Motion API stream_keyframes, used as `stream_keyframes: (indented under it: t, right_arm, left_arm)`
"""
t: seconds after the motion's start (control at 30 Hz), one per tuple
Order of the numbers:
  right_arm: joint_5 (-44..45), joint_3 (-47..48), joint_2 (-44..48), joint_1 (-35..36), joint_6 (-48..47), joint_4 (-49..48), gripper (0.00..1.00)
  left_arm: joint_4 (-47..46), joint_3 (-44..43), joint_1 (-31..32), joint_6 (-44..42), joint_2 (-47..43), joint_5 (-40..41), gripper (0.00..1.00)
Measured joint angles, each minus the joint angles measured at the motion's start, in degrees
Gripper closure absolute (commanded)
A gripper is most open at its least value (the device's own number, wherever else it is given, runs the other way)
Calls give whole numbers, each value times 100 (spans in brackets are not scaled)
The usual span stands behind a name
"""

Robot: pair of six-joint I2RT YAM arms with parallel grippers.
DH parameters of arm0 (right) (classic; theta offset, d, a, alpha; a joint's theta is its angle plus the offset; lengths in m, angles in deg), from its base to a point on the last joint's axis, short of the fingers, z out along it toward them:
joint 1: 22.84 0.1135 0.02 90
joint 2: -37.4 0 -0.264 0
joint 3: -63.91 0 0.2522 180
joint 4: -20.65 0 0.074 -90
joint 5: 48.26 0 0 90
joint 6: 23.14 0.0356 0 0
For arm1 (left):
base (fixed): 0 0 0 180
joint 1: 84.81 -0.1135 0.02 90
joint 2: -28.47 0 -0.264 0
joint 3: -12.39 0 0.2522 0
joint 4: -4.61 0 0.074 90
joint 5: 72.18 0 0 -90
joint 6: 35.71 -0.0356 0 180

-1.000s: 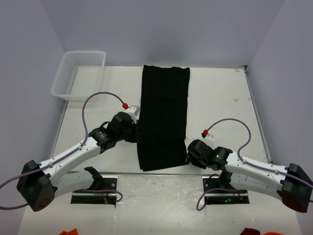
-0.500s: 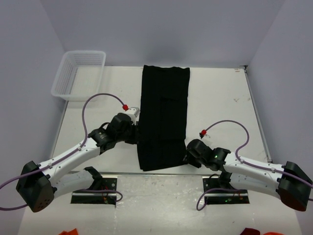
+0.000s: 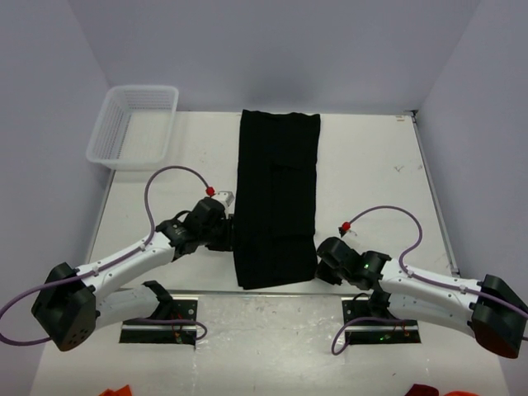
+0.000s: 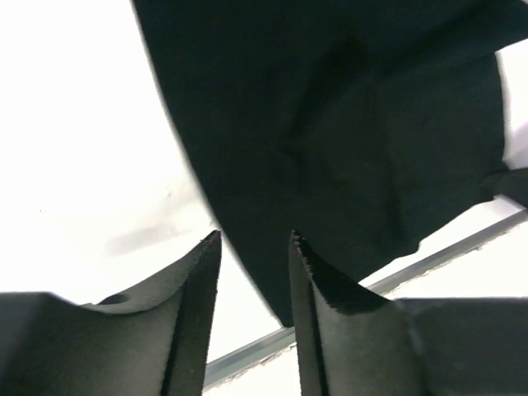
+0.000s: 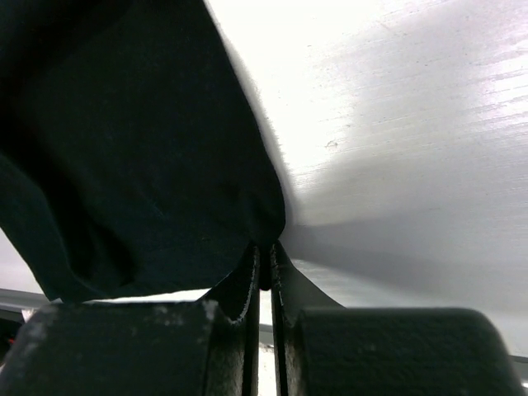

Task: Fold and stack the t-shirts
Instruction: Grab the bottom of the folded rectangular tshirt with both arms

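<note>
One black t-shirt (image 3: 276, 198) lies folded into a long strip down the middle of the table, its near end at the front edge. My left gripper (image 3: 232, 233) sits at the strip's left edge near the front; in the left wrist view its jaws (image 4: 254, 241) stand open with the t-shirt (image 4: 346, 124) edge just beyond the fingertips. My right gripper (image 3: 317, 262) is at the strip's near right corner. In the right wrist view it (image 5: 265, 252) is shut on the corner of the t-shirt (image 5: 140, 165), cloth pinched between the tips.
A white mesh basket (image 3: 134, 125) stands at the far left corner of the table. Two metal base plates (image 3: 161, 330) lie at the near edge under the arms. Purple cables loop above both wrists.
The right gripper has closed on the near right corner of the t-shirt. The left gripper has slid a little toward the front along the left edge and its jaws have opened wider.
</note>
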State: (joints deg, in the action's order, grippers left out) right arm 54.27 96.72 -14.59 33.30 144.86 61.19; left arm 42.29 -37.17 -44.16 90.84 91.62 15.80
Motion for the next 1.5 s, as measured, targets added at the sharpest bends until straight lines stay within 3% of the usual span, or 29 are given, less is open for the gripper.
stream_keyframes:
  t: [0.2,0.6,0.97,1.33,1.5]
  right_arm:
    - [2,0,37,0,-61,76,100]
    - [-2,66,-103,4,-234,52,100]
    - [4,63,52,4,-258,164,100]
    - [4,63,61,9,-260,238,100]
    - [17,63,66,9,-260,262,100]
  left_arm:
    - [125,542,0,332,-79,-55,55]
    - [11,1174,76,942,-1182,-850,50]
    - [-380,1635,376,1384,-938,-953,52]
    - [-1576,1725,1064,1886,-151,-1019,53]
    - [-1768,1703,1335,2055,4,-966,60]
